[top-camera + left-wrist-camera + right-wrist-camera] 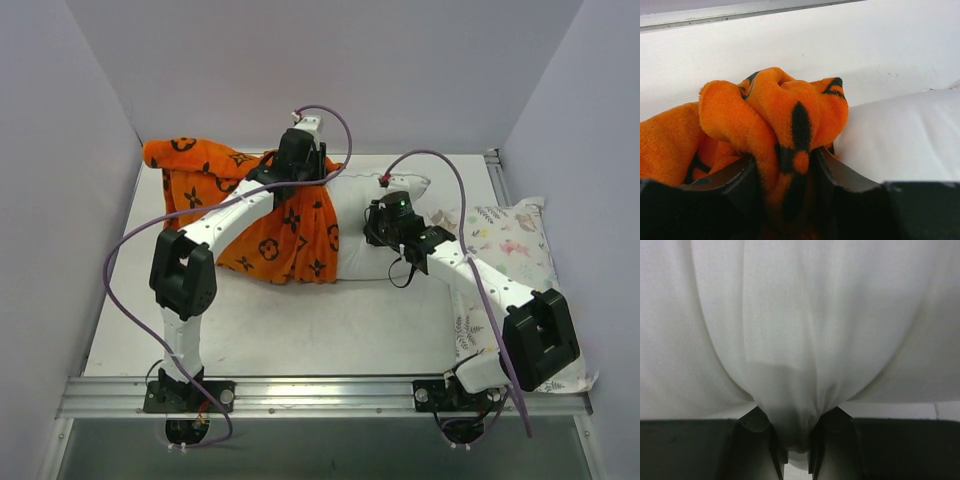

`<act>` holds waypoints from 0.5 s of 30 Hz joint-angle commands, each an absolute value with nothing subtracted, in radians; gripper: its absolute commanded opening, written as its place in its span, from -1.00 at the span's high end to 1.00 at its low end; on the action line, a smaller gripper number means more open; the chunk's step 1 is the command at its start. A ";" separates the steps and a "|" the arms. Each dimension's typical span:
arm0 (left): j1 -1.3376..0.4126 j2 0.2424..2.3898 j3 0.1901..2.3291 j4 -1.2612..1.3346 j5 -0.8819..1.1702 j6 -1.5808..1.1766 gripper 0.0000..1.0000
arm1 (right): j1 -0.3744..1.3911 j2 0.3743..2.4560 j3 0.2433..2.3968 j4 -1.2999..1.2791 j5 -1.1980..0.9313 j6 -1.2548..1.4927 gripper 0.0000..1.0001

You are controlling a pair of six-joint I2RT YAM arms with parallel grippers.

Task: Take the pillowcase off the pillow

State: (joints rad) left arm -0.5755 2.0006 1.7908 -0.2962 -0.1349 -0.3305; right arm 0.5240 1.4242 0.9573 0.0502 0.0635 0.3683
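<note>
The orange pillowcase (290, 235) with black motifs lies bunched over the left half of the white pillow (350, 255), trailing to the back left corner. My left gripper (297, 165) sits at the pillow's far edge. In the left wrist view its jaws (785, 170) are partly open around an upright fold of the pillowcase (775, 105), with the bare pillow (905, 135) just to the right. My right gripper (380, 225) is pressed against the pillow's uncovered right part. In the right wrist view it (799, 440) is shut on a tuck of the pillow (800, 340).
A smaller floral-print pillow (510, 240) lies along the right side under my right arm. Grey walls enclose the table on the left, back and right. A metal rail (320, 395) runs along the near edge.
</note>
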 commanded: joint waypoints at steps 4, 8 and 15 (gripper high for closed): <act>-0.637 1.853 1.804 -0.437 -0.119 -0.316 -0.31 | 0.460 1.422 1.054 -0.171 0.028 0.411 1.00; -0.672 1.705 1.780 -0.376 -0.283 -0.305 -0.73 | 0.420 1.382 1.086 -0.227 -0.054 0.400 1.00; -0.802 1.431 1.532 -0.253 -0.579 -0.264 -0.95 | 0.394 1.394 1.176 -0.304 -0.086 0.379 1.00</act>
State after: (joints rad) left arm -0.7666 1.5208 1.6142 -0.3115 -0.3977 -0.2966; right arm 0.4114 1.3972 1.1168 -0.2314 -0.0692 0.3878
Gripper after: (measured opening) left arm 0.972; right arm 0.165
